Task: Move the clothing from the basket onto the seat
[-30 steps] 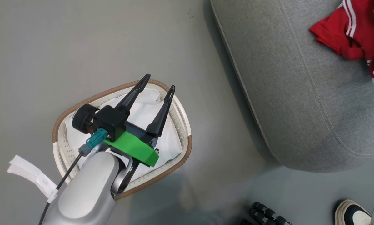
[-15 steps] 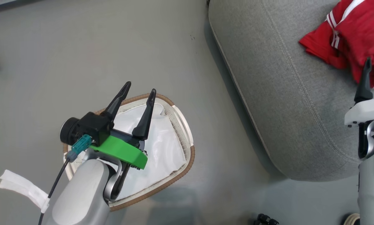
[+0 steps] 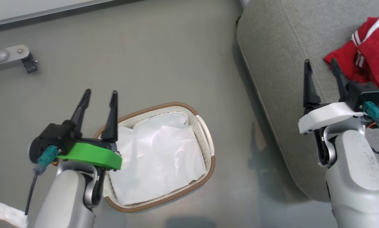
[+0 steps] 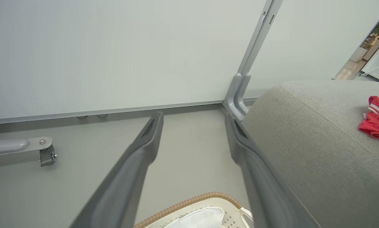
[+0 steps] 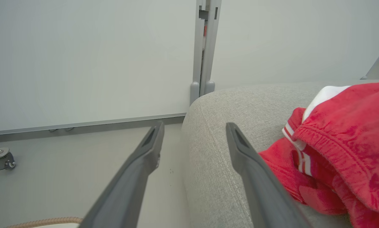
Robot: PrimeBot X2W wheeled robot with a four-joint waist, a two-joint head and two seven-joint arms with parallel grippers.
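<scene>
The red clothing (image 3: 371, 60) with white stripes lies bunched on the light grey seat (image 3: 278, 63) at the right; the wrist views show the same clothing (image 5: 338, 152) (image 4: 377, 120) on the seat (image 5: 227, 126) (image 4: 303, 142). On the floor stands the white basket (image 3: 206, 139) with its brown rim, and inside it I see the white liner (image 3: 159, 155). My left gripper (image 3: 100, 94) hangs open over the basket's left end, nothing between its fingers. Above the seat's edge, just left of the clothing, my right gripper (image 3: 320, 63) is open and holds nothing.
A pale wall panel with a grey upright post (image 4: 249, 66) stands behind the seat. A grey metal foot with a caster (image 3: 26, 60) rests on the floor at the far left. Grey floor lies open between basket and seat.
The head camera has swung, so the whole picture shifted. My right arm has come into view beside the clothing. My left gripper now stands farther left over the basket.
</scene>
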